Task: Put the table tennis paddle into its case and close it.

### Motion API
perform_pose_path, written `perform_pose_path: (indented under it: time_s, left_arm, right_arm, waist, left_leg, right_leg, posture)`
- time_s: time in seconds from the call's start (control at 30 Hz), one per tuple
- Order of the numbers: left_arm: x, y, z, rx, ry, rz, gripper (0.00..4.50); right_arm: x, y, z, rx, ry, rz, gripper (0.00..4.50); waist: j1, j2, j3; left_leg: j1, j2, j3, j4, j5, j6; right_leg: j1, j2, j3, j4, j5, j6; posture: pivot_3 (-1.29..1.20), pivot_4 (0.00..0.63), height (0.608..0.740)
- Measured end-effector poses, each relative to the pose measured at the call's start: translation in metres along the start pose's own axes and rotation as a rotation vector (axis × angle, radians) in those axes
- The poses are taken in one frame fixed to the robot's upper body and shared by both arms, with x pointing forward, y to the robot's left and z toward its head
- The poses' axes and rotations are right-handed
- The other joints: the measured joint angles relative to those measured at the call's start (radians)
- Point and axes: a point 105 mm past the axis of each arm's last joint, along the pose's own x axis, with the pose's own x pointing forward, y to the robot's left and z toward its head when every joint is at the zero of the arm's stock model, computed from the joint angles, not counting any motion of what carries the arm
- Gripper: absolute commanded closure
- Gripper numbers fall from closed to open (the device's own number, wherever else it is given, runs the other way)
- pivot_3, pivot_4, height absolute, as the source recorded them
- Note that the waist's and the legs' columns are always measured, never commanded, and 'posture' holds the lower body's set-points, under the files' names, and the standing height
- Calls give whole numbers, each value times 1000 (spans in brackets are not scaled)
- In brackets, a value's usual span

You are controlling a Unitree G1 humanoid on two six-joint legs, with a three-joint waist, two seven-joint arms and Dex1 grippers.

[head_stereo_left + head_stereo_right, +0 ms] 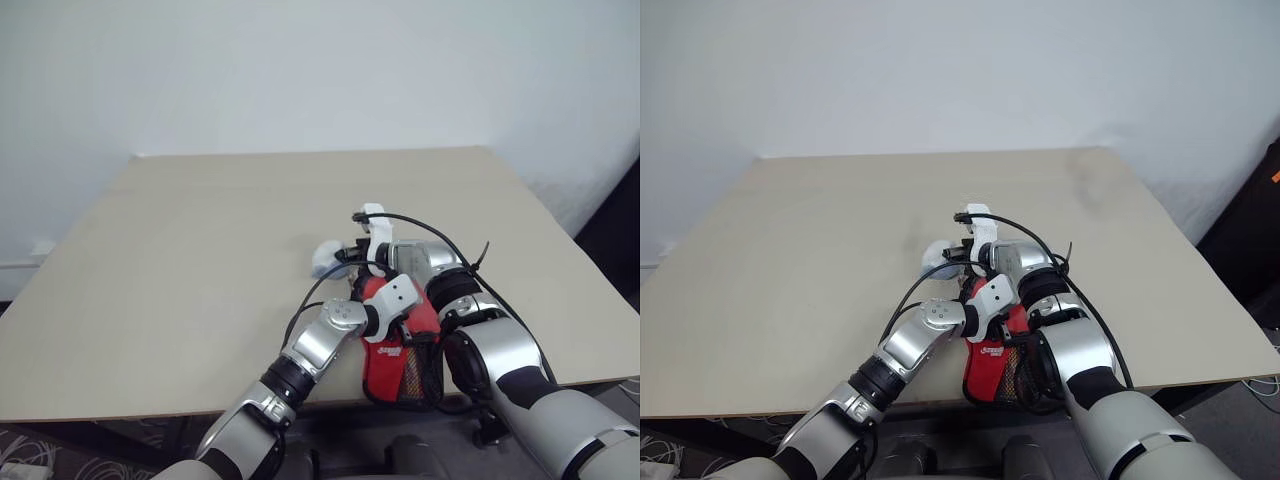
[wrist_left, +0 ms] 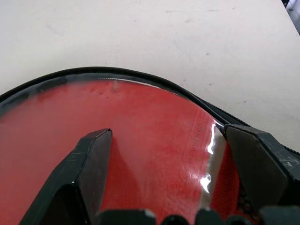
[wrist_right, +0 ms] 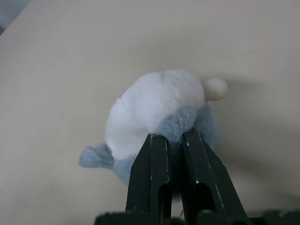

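Observation:
The red case (image 1: pixel 385 365) with its mesh panel lies at the table's front edge, partly under both arms. In the left wrist view a smooth red face, which I take for the paddle (image 2: pixel 140 126), lies inside the case's black rim (image 2: pixel 154 77). My left gripper (image 2: pixel 168 130) hovers just over that face, open wide, with nothing between its fingers. Beyond the case sits a white-grey plush ball (image 3: pixel 154 103). My right gripper (image 3: pixel 171 136) is shut, its tips pressed into the ball's grey fur.
The beige table (image 1: pixel 200 250) stretches bare to the left and far side. A pale wall stands behind it. Black cables (image 1: pixel 440 235) loop over my right wrist. The case's lower end overhangs the front edge.

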Motion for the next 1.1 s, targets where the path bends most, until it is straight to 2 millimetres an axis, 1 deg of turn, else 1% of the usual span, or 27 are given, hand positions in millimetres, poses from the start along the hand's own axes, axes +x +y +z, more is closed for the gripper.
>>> perform_pose_path:
  time_s: [0.2,0.3,0.4,0.47,0.6,0.67,0.73,0.87,0.93,1.1]
  left_arm:
    - [0,0,0,-2,4,2,466]
    - [0,1,0,-1,5,3,466]
    - [1,1,0,0,7,6,466]
    - [2,2,1,1,8,6,466]
    - [2,3,1,2,12,11,466]
    - [2,5,1,1,14,15,466]
    - [3,5,1,0,14,16,466]
    - [4,4,2,-2,14,17,466]
    - [6,3,2,-5,14,14,466]
    - [8,2,3,-7,15,10,466]
  right_arm:
    - [-3,-25,11,86,-124,-173,4490]
    - [-5,-35,13,146,-174,-225,4490]
    - [-11,-51,14,204,-220,-301,4490]
    - [-23,-71,19,259,-277,-374,4490]
    - [-55,-110,27,365,-393,-499,4490]
    - [-66,-125,23,412,-417,-544,4490]
    - [-76,-138,15,448,-422,-584,4490]
    - [-92,-153,7,471,-423,-611,4490]
    - [-103,-159,3,475,-426,-613,4490]
    - [-142,-173,-23,499,-418,-640,4490]
  waist:
    - [-1,0,0]
    - [-1,-1,0]
    - [-1,0,0]
    - [-1,0,0]
    - [-1,0,0]
    - [-1,0,0]
    - [-1,0,0]
    - [0,0,0]
    - [3,0,0]
    - [9,0,0]
  left_leg:
    - [1,0,0,0,0,0]
    - [1,0,0,0,0,0]
    - [1,0,0,0,0,0]
    - [1,0,0,0,0,0]
    - [1,0,0,0,0,0]
    - [1,0,0,0,0,0]
    - [1,0,0,0,0,0]
    - [1,0,-1,1,0,0]
    - [1,-1,-1,2,0,0]
    - [0,-2,-2,2,0,0]
  right_leg:
    - [2,0,0,0,-1,-1]
    - [3,0,0,-1,-1,-2]
    - [4,0,0,-1,-1,-2]
    - [4,0,0,-1,-1,-2]
    - [4,0,0,-2,-1,-2]
    - [4,0,0,-2,-1,-2]
    - [5,0,0,-2,-1,-2]
    - [6,0,0,-3,-1,-2]
    - [7,0,0,-3,-1,-2]
    - [7,-1,0,-5,-2,-2]
  posture:
    - [0,0,740]
    - [0,0,740]
    - [0,0,740]
    - [0,0,740]
    - [0,0,740]
    - [0,0,740]
    - [0,0,740]
    - [0,0,740]
    - [0,0,740]
    - [0,0,740]
